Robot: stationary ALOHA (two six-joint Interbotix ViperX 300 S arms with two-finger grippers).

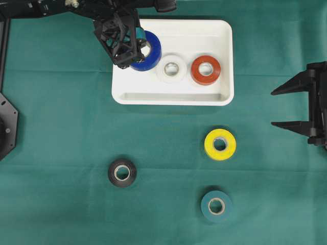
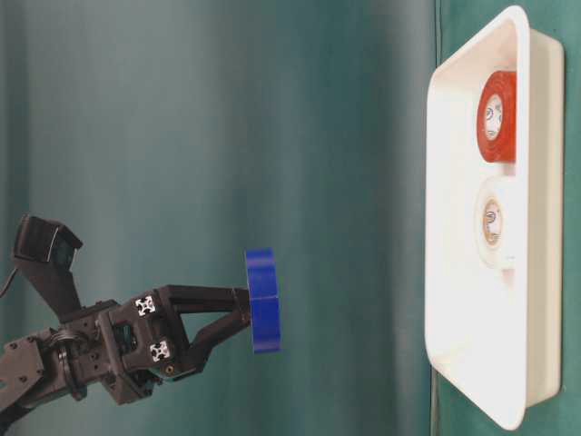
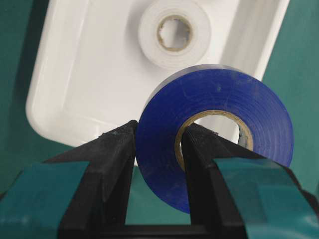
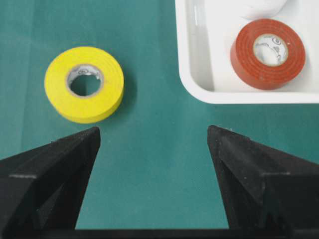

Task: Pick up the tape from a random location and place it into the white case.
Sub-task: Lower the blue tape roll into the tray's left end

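My left gripper (image 1: 137,47) is shut on a blue tape roll (image 1: 149,50), one finger outside the roll and one through its core. It holds the blue tape roll (image 3: 219,134) in the air over the left end of the white case (image 1: 219,97). In the table-level view the blue tape roll (image 2: 261,300) hangs clear of the white case (image 2: 454,300). A white tape roll (image 1: 171,69) and a red tape roll (image 1: 206,70) lie flat inside the case. My right gripper (image 1: 278,108) stands open at the right edge, empty, with its fingertips apart over bare cloth (image 4: 154,134).
Three more rolls lie on the green cloth in front of the case: yellow (image 1: 220,144), black (image 1: 122,172) and teal (image 1: 216,205). In the right wrist view the yellow roll (image 4: 83,83) is ahead to the left and the case corner (image 4: 192,84) ahead to the right.
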